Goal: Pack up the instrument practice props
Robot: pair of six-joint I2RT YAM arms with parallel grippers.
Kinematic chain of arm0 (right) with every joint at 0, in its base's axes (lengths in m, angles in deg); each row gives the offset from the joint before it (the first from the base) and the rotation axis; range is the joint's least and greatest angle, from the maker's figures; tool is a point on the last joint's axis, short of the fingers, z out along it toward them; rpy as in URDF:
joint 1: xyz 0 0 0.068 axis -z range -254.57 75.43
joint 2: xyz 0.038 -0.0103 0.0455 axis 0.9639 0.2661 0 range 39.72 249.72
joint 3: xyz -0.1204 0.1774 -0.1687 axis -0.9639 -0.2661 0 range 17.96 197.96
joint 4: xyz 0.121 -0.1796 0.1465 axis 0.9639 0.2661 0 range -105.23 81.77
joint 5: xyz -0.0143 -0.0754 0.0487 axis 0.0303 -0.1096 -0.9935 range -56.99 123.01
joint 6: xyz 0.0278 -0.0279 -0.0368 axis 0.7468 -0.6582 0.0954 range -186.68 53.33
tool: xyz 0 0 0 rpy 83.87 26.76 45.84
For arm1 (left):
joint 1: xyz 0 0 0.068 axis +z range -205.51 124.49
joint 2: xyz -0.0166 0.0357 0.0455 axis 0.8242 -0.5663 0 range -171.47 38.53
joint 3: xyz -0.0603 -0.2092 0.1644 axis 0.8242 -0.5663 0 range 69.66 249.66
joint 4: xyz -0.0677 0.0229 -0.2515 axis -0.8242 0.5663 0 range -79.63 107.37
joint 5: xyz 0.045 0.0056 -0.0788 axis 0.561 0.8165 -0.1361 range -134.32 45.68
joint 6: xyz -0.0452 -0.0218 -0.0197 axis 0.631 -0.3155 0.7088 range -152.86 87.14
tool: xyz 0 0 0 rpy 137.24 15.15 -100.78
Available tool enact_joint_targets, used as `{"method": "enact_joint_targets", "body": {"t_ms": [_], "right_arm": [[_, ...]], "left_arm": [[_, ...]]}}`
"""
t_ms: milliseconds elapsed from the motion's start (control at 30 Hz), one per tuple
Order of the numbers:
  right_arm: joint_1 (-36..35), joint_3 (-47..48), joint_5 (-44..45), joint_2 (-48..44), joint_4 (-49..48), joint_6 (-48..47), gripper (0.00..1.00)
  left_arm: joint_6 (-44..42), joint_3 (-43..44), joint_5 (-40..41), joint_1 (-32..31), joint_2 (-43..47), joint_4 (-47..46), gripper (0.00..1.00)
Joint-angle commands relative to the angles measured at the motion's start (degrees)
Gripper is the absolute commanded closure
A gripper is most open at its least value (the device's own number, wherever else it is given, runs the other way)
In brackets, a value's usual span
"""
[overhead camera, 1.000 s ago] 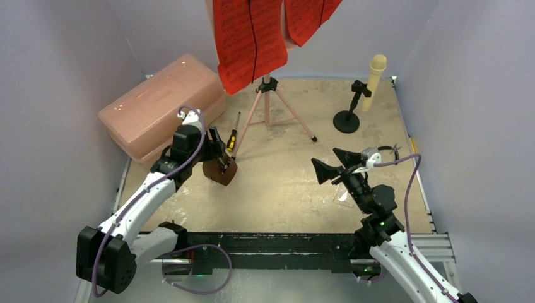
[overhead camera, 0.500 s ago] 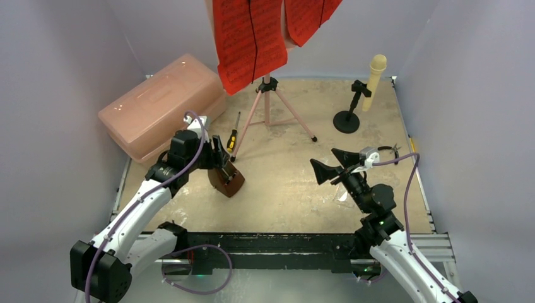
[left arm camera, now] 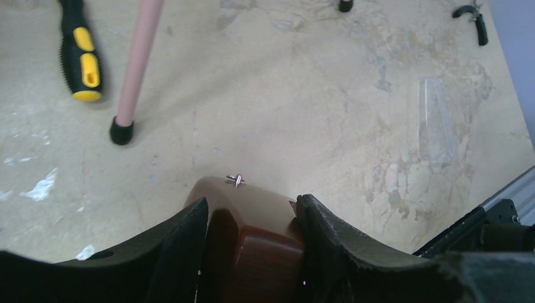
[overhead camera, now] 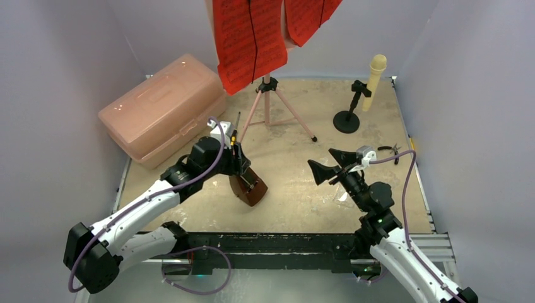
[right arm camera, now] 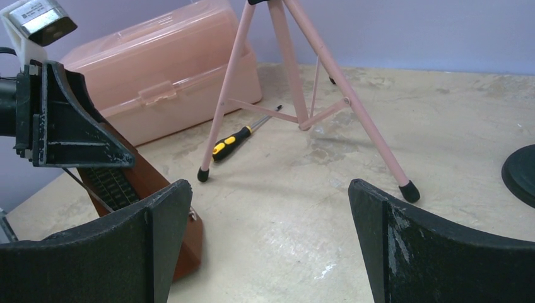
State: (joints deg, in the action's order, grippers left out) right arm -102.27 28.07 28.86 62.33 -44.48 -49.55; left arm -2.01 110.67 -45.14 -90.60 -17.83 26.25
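In the top view, the left gripper [overhead camera: 242,172] has the metronome [overhead camera: 250,188] between its fingers, near the middle of the table [overhead camera: 296,196]. The metronome leans: its narrow end points to about 11 o'clock, into the fingers, and its base points to 5 o'clock. The box [overhead camera: 161,107], with its lid down, lies at 10 o'clock from the metronome, so the left arm is clearly the nearer one to it. The right gripper [overhead camera: 329,163] hangs at 3 o'clock from the metronome, well apart from it, with its fingers spread wide and nothing in them. The stand [overhead camera: 270,104] with the pages [overhead camera: 249,38] is at 12 o'clock, and the microphone [overhead camera: 376,72] is at 1 o'clock, nearer to the right arm.

In the left wrist view, both fingers [left arm camera: 176,246] press on the two sides of the metronome [left arm camera: 252,249]; the grip is about half closed around the brown body. The screwdriver [left arm camera: 82,53] and one leg of the stand [left arm camera: 135,63] lie at 10 o'clock, apart from the fingers.

In the right wrist view, the metronome [right arm camera: 120,186] shows at 9 o'clock, tilted, with its top behind the left gripper [right arm camera: 63,126]. Whether its base rests on the table cannot be told. The box [right arm camera: 170,82] stands behind it, which suggests a carry toward 10 o'clock once the lid is opened.
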Motion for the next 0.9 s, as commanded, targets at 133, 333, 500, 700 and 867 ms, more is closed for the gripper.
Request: {"method": "enact_joint_targets", "body": {"t_ms": [133, 333, 500, 700, 867], "right_arm": [[-0.07, 0.63, -3.65, 2.63, -3.65, -0.04, 0.02], [-0.07, 1.61, -8.15, 7.54, -6.34, 0.14, 0.02], [-0.07, 2.56, -14.02, 11.61, -8.72, -0.03, 0.02], [-0.07, 1.68, -9.99, 13.86, -11.92, 10.07, 0.02], [-0.07, 3.30, -10.59, 14.19, -6.57, 6.04, 0.02]], "left_arm": [[4.31, 2.73, 6.85, -8.03, -3.40, -8.07, 0.47], [5.29, 0.07, 5.52, -8.77, -2.25, -13.97, 0.41], [5.39, -1.72, 5.06, -8.87, 0.45, -15.04, 0.28], [4.39, -3.80, 7.91, -8.89, 6.40, -14.51, 0.09], [2.54, -4.16, 9.78, -8.93, 10.37, -11.32, 0.02]]}}
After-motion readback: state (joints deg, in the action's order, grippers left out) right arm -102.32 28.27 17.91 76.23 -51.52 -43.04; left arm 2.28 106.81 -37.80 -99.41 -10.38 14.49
